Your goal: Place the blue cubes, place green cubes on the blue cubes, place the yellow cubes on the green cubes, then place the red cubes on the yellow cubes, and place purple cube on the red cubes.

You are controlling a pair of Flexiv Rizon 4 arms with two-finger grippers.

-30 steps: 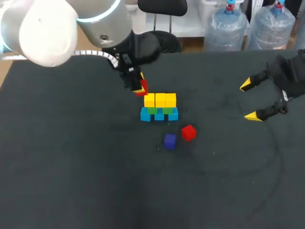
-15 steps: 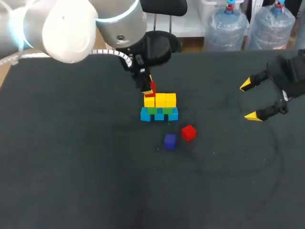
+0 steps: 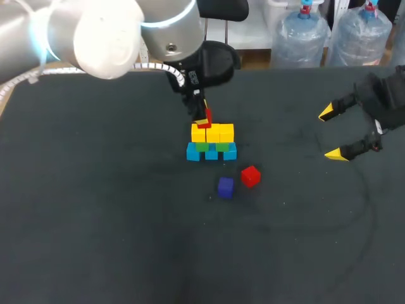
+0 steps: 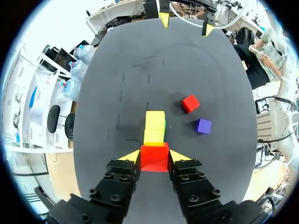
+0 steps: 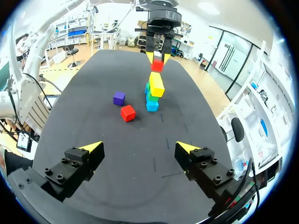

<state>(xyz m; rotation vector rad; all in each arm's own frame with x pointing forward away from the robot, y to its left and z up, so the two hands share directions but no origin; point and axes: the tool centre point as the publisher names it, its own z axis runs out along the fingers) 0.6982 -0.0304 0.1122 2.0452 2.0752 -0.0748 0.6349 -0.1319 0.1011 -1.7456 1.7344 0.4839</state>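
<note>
Dark desk (image 3: 95,221) fills the head view, and near its middle sits the stack: blue cubes (image 3: 212,153) at the base, green cubes (image 3: 209,146) peeking out over them, yellow cubes (image 3: 212,133) in a row on top. Just beside the stack lie a loose red cube (image 3: 250,176) and the purple cube (image 3: 225,186), close to each other but apart. The left tool (image 3: 202,116) hangs right over one end of the yellow row, pinching the held red cube (image 3: 204,120). Off to the side, the right tool (image 3: 331,133) hovers with its fingers spread and nothing between them.

Over to the left wrist view: both yellow tips press the held red cube from either side. The yellow row runs straight ahead under it; contact with it cannot be made out.

Right wrist view now: its own fingers stand wide apart above bare desk, well back from the stack, with the loose red cube and purple cube in between.
</note>
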